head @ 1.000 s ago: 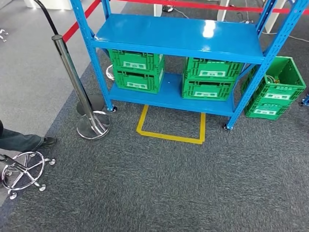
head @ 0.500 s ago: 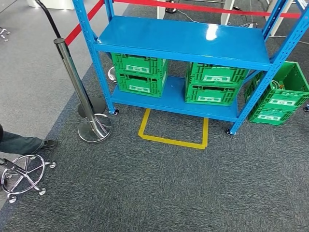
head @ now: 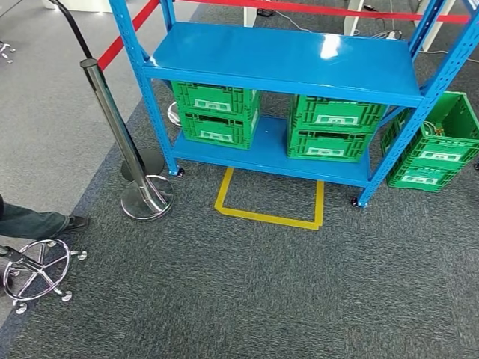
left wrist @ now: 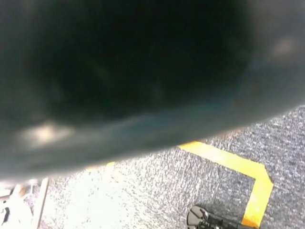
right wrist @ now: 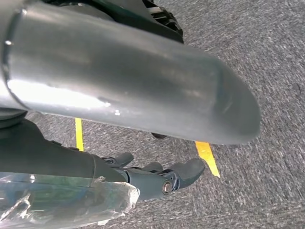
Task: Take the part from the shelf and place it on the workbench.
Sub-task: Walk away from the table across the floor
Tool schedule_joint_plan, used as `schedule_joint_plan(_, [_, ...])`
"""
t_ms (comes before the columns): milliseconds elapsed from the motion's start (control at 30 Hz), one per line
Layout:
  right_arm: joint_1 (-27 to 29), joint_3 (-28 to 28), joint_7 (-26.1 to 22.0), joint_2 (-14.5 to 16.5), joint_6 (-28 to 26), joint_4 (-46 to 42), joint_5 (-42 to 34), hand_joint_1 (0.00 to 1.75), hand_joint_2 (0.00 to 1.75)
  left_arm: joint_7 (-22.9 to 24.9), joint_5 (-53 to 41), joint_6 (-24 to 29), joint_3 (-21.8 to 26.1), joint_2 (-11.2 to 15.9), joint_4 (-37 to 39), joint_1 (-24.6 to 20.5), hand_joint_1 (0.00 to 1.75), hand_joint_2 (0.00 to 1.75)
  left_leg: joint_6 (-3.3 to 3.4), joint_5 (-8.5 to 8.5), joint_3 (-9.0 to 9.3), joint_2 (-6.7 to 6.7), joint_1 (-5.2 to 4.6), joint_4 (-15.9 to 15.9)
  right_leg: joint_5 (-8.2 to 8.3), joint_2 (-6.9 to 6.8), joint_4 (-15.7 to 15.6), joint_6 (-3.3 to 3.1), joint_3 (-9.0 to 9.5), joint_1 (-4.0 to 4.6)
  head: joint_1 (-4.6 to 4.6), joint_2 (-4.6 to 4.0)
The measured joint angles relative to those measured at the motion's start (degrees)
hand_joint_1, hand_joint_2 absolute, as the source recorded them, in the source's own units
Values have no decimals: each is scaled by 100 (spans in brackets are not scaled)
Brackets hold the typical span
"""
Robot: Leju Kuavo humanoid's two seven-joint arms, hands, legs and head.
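Right wrist view, closest in: the right hand (right wrist: 158,179) hangs over grey carpet, its dark fingers (right wrist: 187,169) stretched out nearly straight and lying close together. A clear plastic-wrapped item (right wrist: 65,202) lies along the hand's underside, touching it. The wrapping is crinkled and its contents are blurred, so I cannot tell whether it is the part, nor whether the fingers grip it or only lie against it. A thick grey digit of the hand crosses above the other fingers. In the left wrist view a dark blur sits right at the lens, and the left hand's state cannot be told; beyond it are carpet and a corner of yellow tape (left wrist: 251,186).

Head view: grey carpet (head: 254,299) is nearest. At the left edge stand a chrome chair base (head: 37,269) on castors and, just beyond it, a person's trouser leg and shoe (head: 34,222). Farther on, a chrome stanchion (head: 113,123) leans on its round foot, with a red belt (head: 127,30) running from its top. A yellow tape outline (head: 268,217) marks the floor directly in front of the blue shelf (head: 282,56). On the shelf's lowest board sit a left stack of green crates (head: 217,112) and a right stack of green crates (head: 333,127), well apart. More green crates (head: 435,153) stand on the floor just beside the shelf's right post.
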Motion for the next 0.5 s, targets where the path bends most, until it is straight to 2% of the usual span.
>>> schedule_joint_plan(67, [9, 33, 4, 1, -3, -15, -2, 0, 0, -4, 0, 0, 0, 3, -4, -2, 0, 0, 31, 64, 70, 15, 38, -144, -179, -3, 268, 35, -129, 3, 17, 0])
schedule_joint_plan(133, [15, 48, 6, 1, -5, -22, -4, 0, 0, -6, 0, 0, 0, -1, -5, 0, 0, 0, 39, 80, 89, 25, 51, -181, -506, -4, 934, 76, -469, -23, 28, 0])
schedule_joint_plan(167, [19, 51, 6, 1, -7, -22, -4, 0, 0, -6, 0, 0, 0, -4, -6, 1, 0, 0, 34, 75, 87, 26, 53, -179, -615, -6, 1250, 98, -640, -37, 28, 0])
schedule_joint_plan(200, [26, 53, 7, 1, -10, -23, -4, 0, 0, -6, 0, 0, 0, -10, -6, 4, 0, 0, 26, 68, 89, 26, 57, -176, -627, -7, 1421, 119, -743, -52, 27, 0])
schedule_joint_plan(233, [34, 54, 7, 1, -13, -24, -4, 0, 0, -6, 0, 0, 0, -16, -6, 6, 0, 0, 11, 60, 94, 24, 66, -171, -529, -9, 1386, 139, -748, -66, 28, 0])
schedule_joint_plan(267, [38, 54, 7, 0, -16, -28, -4, 0, 0, -6, 0, 0, 0, -21, -6, 9, 0, 0, -14, 48, 102, 20, 79, -160, -330, -11, 1120, 160, -634, -84, 29, 0])
schedule_joint_plan(300, [39, 55, 8, -1, -17, -33, -4, 0, 0, -6, 0, 0, 0, -25, -6, 12, 0, 0, -49, 30, 108, 17, 93, -139, -127, -13, 727, 186, -456, -107, 29, 0])
schedule_joint_plan(333, [35, 57, 8, -1, -17, -38, -5, 0, 0, -6, 0, 0, 0, -21, -9, 12, 0, 0, -96, 3, 107, 13, 95, -113, 5, -2, 372, 196, -289, -115, 34, 0])
schedule_joint_plan(367, [30, 62, 7, 0, -16, -42, -6, 0, 0, -7, -1, 0, -1, -19, -13, 9, 0, 0, -143, -26, 104, 9, 91, -86, 78, 12, 114, 173, -160, -119, 31, 0])
schedule_joint_plan(400, [27, 68, 8, 1, -16, -43, -9, 0, 0, -7, -2, 0, -1, -14, -17, 6, 0, 0, -181, -49, 102, 5, 85, -68, 73, 27, 4, 133, -104, -114, 30, 0])
schedule_joint_plan(500, [43, 95, 13, 1, -16, -45, -24, 0, 0, -8, -4, 3, 0, -3, -22, 6, 0, 0, -253, -85, 123, -3, 102, -47, 51, 36, 3, -29, -61, -94, 25, 0])
